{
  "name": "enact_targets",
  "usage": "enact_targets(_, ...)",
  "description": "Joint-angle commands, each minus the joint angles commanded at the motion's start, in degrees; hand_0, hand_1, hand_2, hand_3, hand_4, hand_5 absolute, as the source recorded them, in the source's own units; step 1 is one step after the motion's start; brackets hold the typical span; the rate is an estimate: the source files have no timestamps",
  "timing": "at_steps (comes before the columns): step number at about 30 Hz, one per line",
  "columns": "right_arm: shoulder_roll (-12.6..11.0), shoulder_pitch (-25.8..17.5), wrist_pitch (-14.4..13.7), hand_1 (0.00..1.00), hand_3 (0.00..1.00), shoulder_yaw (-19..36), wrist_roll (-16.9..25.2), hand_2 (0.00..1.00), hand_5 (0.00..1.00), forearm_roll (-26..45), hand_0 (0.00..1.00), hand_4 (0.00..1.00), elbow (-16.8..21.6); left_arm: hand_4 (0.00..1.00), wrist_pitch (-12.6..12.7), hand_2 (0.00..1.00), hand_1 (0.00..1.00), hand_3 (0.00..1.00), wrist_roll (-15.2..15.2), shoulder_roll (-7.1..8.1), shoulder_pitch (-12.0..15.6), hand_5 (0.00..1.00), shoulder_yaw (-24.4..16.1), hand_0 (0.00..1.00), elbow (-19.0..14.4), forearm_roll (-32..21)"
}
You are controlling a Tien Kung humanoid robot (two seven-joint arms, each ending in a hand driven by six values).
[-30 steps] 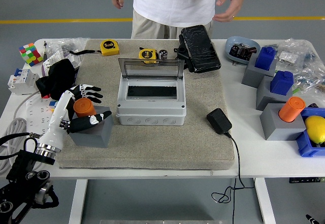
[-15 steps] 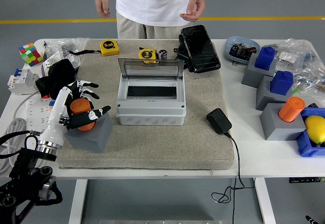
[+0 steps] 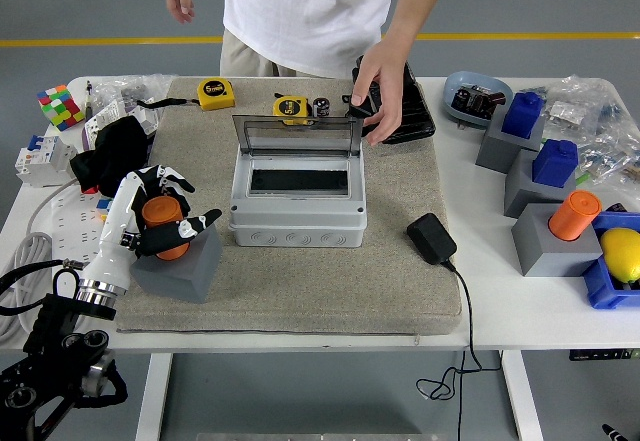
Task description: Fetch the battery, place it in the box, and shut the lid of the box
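Battery (image 3: 162, 223), orange, sat in the grey holder (image 3: 180, 266) on the bench's left. You were at step 1, the fetch: left robot hand (image 3: 160, 216) wrapped it, fingers curled around. Next called for lifting it clear toward the open box (image 3: 297, 206). Forearm angled up from lower left.

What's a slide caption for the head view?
Left hand grips orange battery; person's hand reaches beside open box.

2 orange batteries (image 3: 161, 219) (image 3: 573, 215) | 2 tape measures (image 3: 215, 92) (image 3: 291, 108) | 2 blue blocks (image 3: 522, 114) (image 3: 554, 162) | 1 box (image 3: 297, 198) | 1 cube (image 3: 60, 105) | 1 lemon (image 3: 621, 253)
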Motion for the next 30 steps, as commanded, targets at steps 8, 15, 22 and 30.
enact_targets(8, -0.16, 0.03, -0.21, 0.669, 0.547, -0.08, 0.11, 0.667, 0.388, 0.07, 0.634, 0.981, -0.08, 0.948, 0.06, 0.22, 0.017, 0.333, 0.0, 0.8, -1.08, 0.002, -0.49, 0.027, -3.67, 3.02)
enact_targets(15, -0.13, 0.05, -0.47, 0.669, 0.546, -1.17, 0.49, 0.667, 0.386, 0.67, 0.634, 0.981, -0.03, 0.946, 0.15, 0.219, 0.015, 0.329, 0.0, 2.35, -4.45, 0.002, 0.56, 0.027, -8.31, 8.03)
enact_targets(22, -0.05, 0.1, -0.77, 0.667, 0.546, -1.66, 0.73, 0.666, 0.385, 1.09, 0.634, 0.98, -0.16, 0.941, 2.93, 0.213, 0.017, 0.322, 4.55, 4.58, -13.36, 0.002, 7.96, 0.027, -10.04, 19.79)
enact_targets(30, 0.03, 0.34, -1.1, 0.667, 0.546, -2.25, 0.79, 0.666, 0.386, 1.49, 0.634, 0.98, -0.18, 0.938, 2.35, 0.212, 0.015, 0.327, 17.13, 4.04, -24.35, 0.002, 17.85, 0.027, -7.1, 37.52)
